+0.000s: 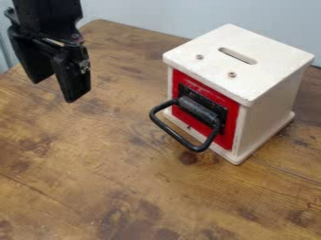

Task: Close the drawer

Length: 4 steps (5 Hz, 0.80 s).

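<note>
wooden table [113,178], brown, knotty grain. cream-white cabinet [257,94] on the right side, slot in its top. the drawer [201,105] sits in the cabinet's red front, pulled out a little, dark inside showing; its black loop handle [178,128] juts toward the table's middle. black gripper [51,77] at upper left, pointing down, jaws apart and empty, well apart from the drawer

Bare wood and a pale wall

A brown wooden table [113,178] with dark knots and visible grain fills most of the view, its boards running at a slant. Behind its far edge stands a plain light grey wall [189,14]
</note>
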Tool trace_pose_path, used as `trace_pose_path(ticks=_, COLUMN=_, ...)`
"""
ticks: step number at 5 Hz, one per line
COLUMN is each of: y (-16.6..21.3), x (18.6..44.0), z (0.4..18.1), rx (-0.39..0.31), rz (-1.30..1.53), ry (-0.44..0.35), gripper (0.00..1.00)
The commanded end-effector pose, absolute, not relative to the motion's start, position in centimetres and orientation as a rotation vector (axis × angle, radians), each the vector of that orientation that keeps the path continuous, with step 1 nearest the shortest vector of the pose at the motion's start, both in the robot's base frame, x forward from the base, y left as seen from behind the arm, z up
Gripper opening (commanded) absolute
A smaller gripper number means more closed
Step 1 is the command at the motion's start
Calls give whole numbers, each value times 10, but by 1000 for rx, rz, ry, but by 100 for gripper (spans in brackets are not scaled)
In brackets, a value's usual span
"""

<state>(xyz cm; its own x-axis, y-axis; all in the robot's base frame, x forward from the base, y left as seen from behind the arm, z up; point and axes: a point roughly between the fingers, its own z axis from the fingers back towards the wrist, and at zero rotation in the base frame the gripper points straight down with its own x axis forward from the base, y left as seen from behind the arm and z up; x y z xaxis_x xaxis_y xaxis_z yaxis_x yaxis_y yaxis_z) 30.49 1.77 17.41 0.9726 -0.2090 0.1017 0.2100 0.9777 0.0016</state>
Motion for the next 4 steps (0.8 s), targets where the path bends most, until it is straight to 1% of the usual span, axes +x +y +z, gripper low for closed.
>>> trace_pose_path(ticks=1, y=28, x=309, z=188, rx=3, rz=-141, ry=-150, gripper=100)
trace_pose_path(ticks=2, y=31, x=311, z=189, rx=8, rz=-94, ry=-152, gripper=100)
trace_pose_path(ticks=4, y=51, x=326, z=177, rx=14, rz=-34, ry=-162, gripper=100)
